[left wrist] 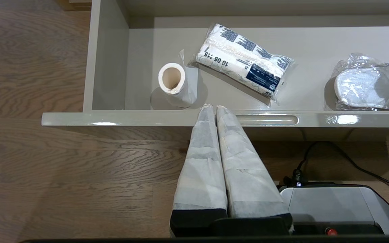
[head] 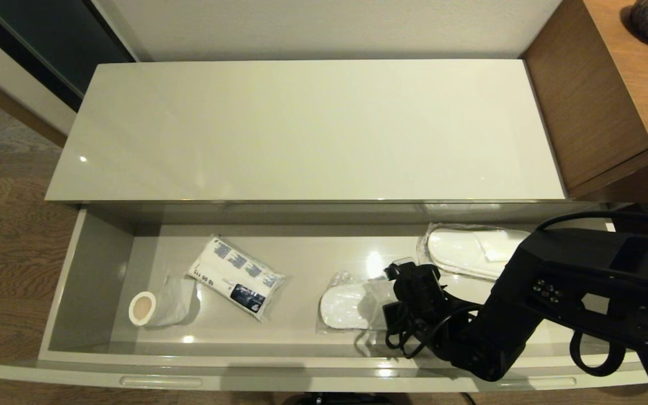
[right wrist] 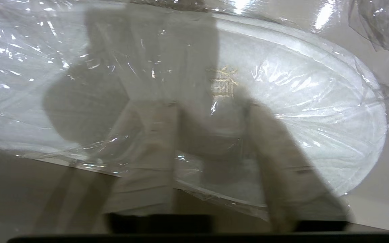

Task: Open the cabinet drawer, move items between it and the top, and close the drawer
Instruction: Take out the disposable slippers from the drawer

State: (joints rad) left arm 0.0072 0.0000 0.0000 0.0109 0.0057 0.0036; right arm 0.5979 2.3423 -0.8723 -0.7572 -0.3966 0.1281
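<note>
Down inside the cabinet drawer (head: 93, 264), which is standing pulled fully out, the right claw (head: 383, 295) is reaching onto the nearer pack of slippers (head: 346, 306), its two fingers (right wrist: 154, 158) pressing the clear plastic on either side of the slipper's middle; they are partly apart, and whether they are actually gripping the pack I cannot tell. Opening is done; moving looks barely begun, since the top (head: 301, 129) is carrying nothing and every item is lying in the drawer. That pack is lying flat toward the drawer's front, its long axis running along the drawer's length, rounded toe pointing toward the drawer's right end. A second slipper pack (head: 470, 250) is lying by the drawer's back wall, toward its right end. The white wrapped bundle (head: 237, 275) is lying diagonally left of the drawer's middle, a small paper roll (head: 155, 306) beside it. The left claw (left wrist: 211, 108) is hanging shut and empty just outside the drawer's front edge. Closing is left.
</note>
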